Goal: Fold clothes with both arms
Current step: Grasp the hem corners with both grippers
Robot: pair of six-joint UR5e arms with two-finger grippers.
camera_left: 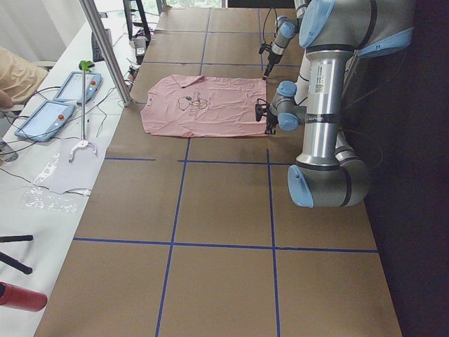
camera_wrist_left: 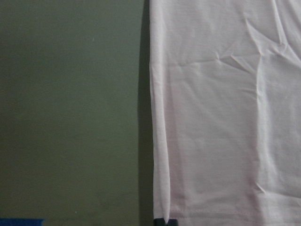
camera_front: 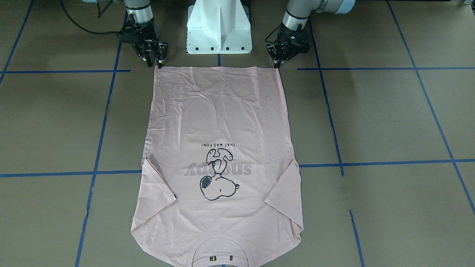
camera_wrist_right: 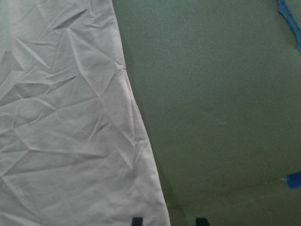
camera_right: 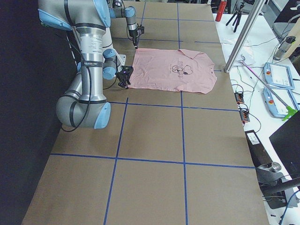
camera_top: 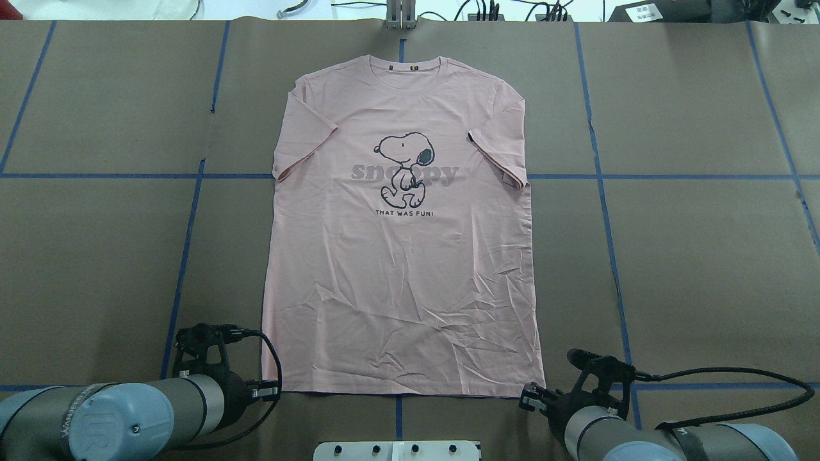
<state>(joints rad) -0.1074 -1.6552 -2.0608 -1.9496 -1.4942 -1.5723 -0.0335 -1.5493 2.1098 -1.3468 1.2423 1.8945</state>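
Observation:
The pale pink T-shirt (camera_top: 403, 275) lies flat on the brown table, beagle print up, collar away from me and hem toward me; it also shows in the front view (camera_front: 219, 122). My left gripper (camera_front: 276, 66) stands at the hem's left corner (camera_top: 269, 389). In the left wrist view its tips (camera_wrist_left: 164, 221) are together on the shirt's edge (camera_wrist_left: 221, 117). My right gripper (camera_front: 156, 63) is at the hem's right corner (camera_top: 528, 397). In the right wrist view its fingers (camera_wrist_right: 136, 220) stand apart, astride the shirt's corner (camera_wrist_right: 70, 132), holding nothing.
The white pedestal (camera_front: 219, 29) stands between the arms, just behind the hem. Blue tape lines (camera_top: 186, 256) cross the brown table cover. A metal post (camera_left: 105, 49) and a side bench with tablets (camera_left: 42, 119) lie beyond the collar end.

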